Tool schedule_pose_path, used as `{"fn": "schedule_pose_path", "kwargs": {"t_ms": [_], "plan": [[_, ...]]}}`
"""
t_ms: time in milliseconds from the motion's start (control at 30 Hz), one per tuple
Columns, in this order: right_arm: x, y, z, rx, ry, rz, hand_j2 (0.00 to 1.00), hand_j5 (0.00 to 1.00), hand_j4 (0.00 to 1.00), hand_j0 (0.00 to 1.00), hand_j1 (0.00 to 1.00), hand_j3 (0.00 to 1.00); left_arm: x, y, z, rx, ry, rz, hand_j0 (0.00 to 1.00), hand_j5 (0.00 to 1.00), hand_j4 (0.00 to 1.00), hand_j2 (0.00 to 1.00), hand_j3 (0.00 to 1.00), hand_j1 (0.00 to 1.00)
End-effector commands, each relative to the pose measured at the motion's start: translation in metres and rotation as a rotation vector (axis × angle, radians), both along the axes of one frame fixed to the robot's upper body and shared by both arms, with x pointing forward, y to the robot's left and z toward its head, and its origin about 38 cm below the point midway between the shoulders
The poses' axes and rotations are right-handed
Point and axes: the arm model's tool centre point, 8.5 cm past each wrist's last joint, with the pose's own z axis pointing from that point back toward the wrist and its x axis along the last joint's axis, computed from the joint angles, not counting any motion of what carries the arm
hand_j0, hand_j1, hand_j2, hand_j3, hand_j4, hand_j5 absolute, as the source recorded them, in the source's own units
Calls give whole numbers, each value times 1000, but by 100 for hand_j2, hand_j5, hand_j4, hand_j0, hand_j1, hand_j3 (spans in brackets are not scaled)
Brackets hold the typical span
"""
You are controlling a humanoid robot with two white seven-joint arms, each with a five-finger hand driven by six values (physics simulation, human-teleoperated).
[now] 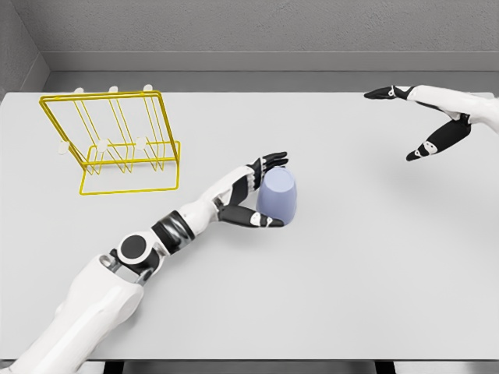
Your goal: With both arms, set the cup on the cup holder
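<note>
From the head camera, the cup (277, 196) stands near the middle of the counter (351, 273), mouth down as far as I can make out, a pale blue-grey thing with a rounded top. The left hand (253, 195) is right against it at its 9 o'clock side: fingers (271, 160) reach over the cup's top at about 11 o'clock, and the thumb (261, 220) runs under its lower edge at about 7 o'clock. The hand brackets the cup in a wide curl; whether it truly grips, I cannot tell. The left arm comes up from the picture's lower left.

The right hand (425, 125) is well apart from the cup, off at its 2 o'clock near the counter's far right edge, spread wide and holding nothing, with dark fingertips pointing left and down.

The holder (117, 144), a yellow wire rack with white-tipped pegs, sits at the cup's 10 o'clock, toward the far left corner. No cup hangs on it.

The counter is plain light grey. Behind it runs a grey wall (234, 27), with a second wall meeting it at the left corner.
</note>
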Motion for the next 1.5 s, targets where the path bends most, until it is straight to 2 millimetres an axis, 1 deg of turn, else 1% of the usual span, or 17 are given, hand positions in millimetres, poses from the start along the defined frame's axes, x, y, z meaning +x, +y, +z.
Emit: {"fn": "schedule_pose_path", "kwargs": {"t_ms": [0, 33, 67, 100, 133, 167, 200, 267, 400, 433, 733, 933, 1033, 1067, 1100, 1233, 1467], "plan": [[0, 0, 1, 5, 1, -2, 100, 100, 100, 100, 100, 100, 0, -4, 1, 1, -7, -5, 98, 98, 98, 98, 98, 98], [0, 0, 1, 5, 1, -2, 100, 100, 100, 100, 100, 100, -1, -5, 1, -2, -6, -6, 87, 87, 87, 87, 87, 87], [0, 0, 1, 5, 1, -2, 100, 100, 100, 100, 100, 100, -1, -5, 1, -2, -7, -6, 81, 81, 81, 81, 81, 81], [0, 0, 1, 5, 1, -2, 100, 100, 100, 100, 100, 100, -1, -5, 1, -4, -6, -4, 70, 70, 70, 70, 70, 70], [0, 0, 1, 5, 0, -1, 100, 100, 100, 100, 100, 100, -1, -6, 1, -5, -6, -5, 65, 65, 65, 65, 65, 65], [0, 0, 0, 5, 3, -2, 100, 100, 100, 100, 100, 100, -1, -6, 2, -7, -8, -5, 57, 57, 57, 57, 57, 57], [0, 0, 0, 5, 2, -1, 100, 100, 100, 100, 100, 100, -1, -5, 2, -5, -9, -5, 45, 45, 45, 45, 45, 45], [0, 0, 1, 5, 1, -2, 100, 100, 100, 100, 100, 100, -1, -5, 2, -7, -11, -5, 40, 40, 40, 40, 40, 40], [0, 0, 0, 5, 3, -2, 100, 100, 100, 100, 100, 100, -2, -5, 4, -15, -28, -8, 39, 39, 39, 39, 39, 39], [0, 0, 1, 5, 1, -2, 100, 100, 100, 100, 100, 100, -2, -5, 4, -16, -28, -8, 36, 36, 36, 36, 36, 36], [0, 0, 1, 6, -2, 0, 100, 100, 100, 100, 100, 100, 0, -4, 6, -15, -33, -7, 36, 36, 36, 36, 36, 36], [0, 0, 1, 6, -2, 0, 100, 100, 100, 100, 100, 100, 2, 2, 15, -41, -80, 2, 36, 36, 36, 36, 36, 36], [0, 0, 1, 6, -2, 0, 100, 100, 100, 100, 100, 100, -3, -3, 29, -70, -112, -16, 35, 35, 35, 35, 35, 35], [0, 0, 1, 6, -2, 0, 100, 100, 100, 100, 100, 100, -5, -3, 34, -77, -122, -22, 36, 36, 36, 36, 36, 36], [0, 0, 1, 6, -2, 0, 100, 100, 100, 100, 100, 100, -6, 2, 37, -68, -133, -25, 33, 33, 33, 33, 33, 33], [0, 0, 1, 7, -1, 0, 100, 100, 100, 100, 100, 100, -11, 0, 52, -81, -171, -45, 33, 33, 33, 33, 33, 33], [0, 1, 1, 7, -1, 1, 100, 100, 100, 100, 100, 100, -11, 15, 76, -74, -237, -44, 33, 33, 33, 33, 33, 33]]}}
